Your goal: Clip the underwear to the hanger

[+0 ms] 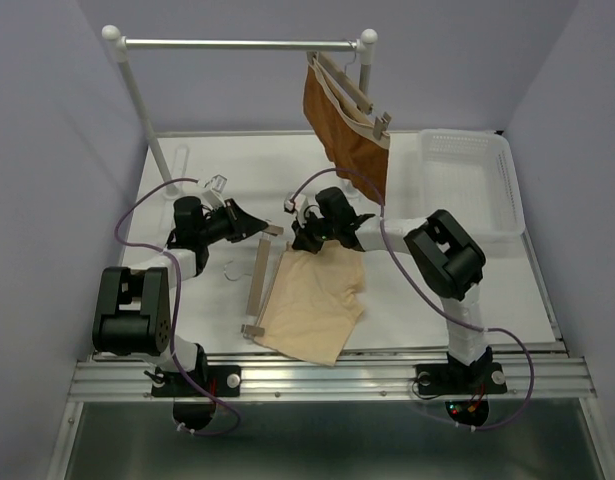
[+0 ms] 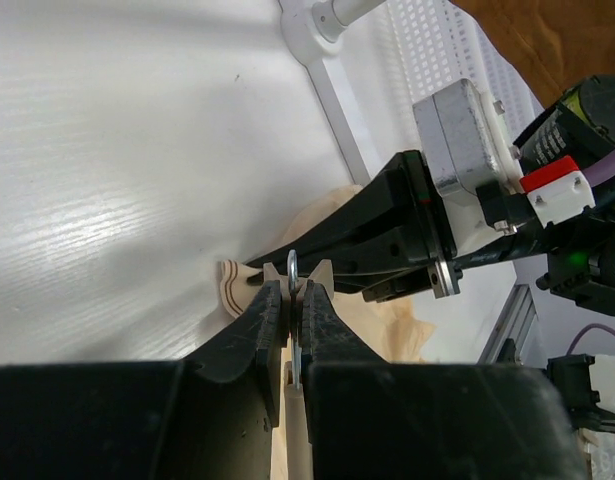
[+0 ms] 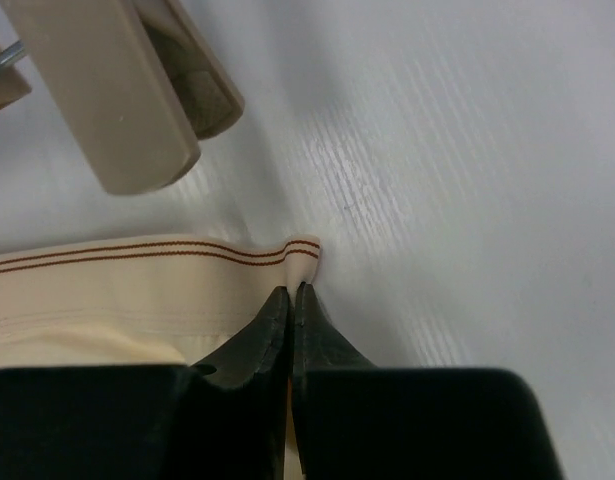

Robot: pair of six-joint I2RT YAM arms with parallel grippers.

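Pale lilac walls (image 1: 47,120) close the left, back and right of the frame. A white tabletop (image 1: 517,285) fills the centre under even light. A white garment rail (image 1: 237,44) crosses the top. A white slatted basket (image 1: 465,180), probably plastic, sits centre-right.

A corner of the underwear (image 3: 107,290) sits between the jaws of the right gripper (image 3: 293,292), the rest spreading out from them on the table (image 3: 467,200). The hanger (image 3: 117,100) lies ahead and left of those jaws. Its clip end sits between the jaws of the left gripper (image 2: 295,295), with the right gripper just beyond them.
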